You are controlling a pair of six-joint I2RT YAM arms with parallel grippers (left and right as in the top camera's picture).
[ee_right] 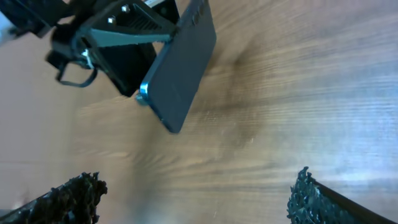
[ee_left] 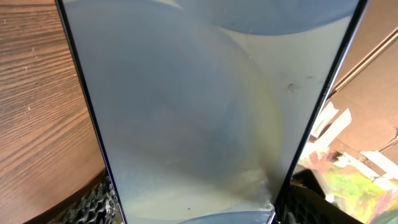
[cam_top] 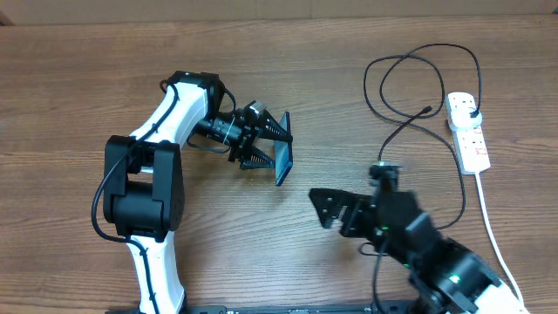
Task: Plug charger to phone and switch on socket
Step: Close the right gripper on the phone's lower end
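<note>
1. Nearest the robot's base we see the right gripper (cam_top: 324,209). It is empty, and its wrist view shows its fingers (ee_right: 68,196) spread wide apart over bare wood.
2. Past it, towards the middle of the worktop (cam_top: 87,70), the left gripper (cam_top: 275,144) is clamped on the phone (cam_top: 284,150).
3. From overhead the phone stands on edge as a narrow dark-blue slab. Its long side there runs near to far, leaning slightly.
4. In the left wrist view the phone's pale screen fills the picture and faces the camera. A pad (ee_left: 93,202) sits beside each of its lower corners.
5. We cannot tell whether the phone's lower edge touches the worktop.
6. To the right, well apart from the phone, lies the socket (cam_top: 468,131). Its long axis also runs near to far, and its white cord leaves the near end.
7. We cannot read the socket's switches.
8. Farthest back, the charger (cam_top: 366,85) loops loosely over the wood. One end sits at the socket's far end.
9. Its small connector (cam_top: 427,109) lies free just left of the socket, pointing towards it.
</note>
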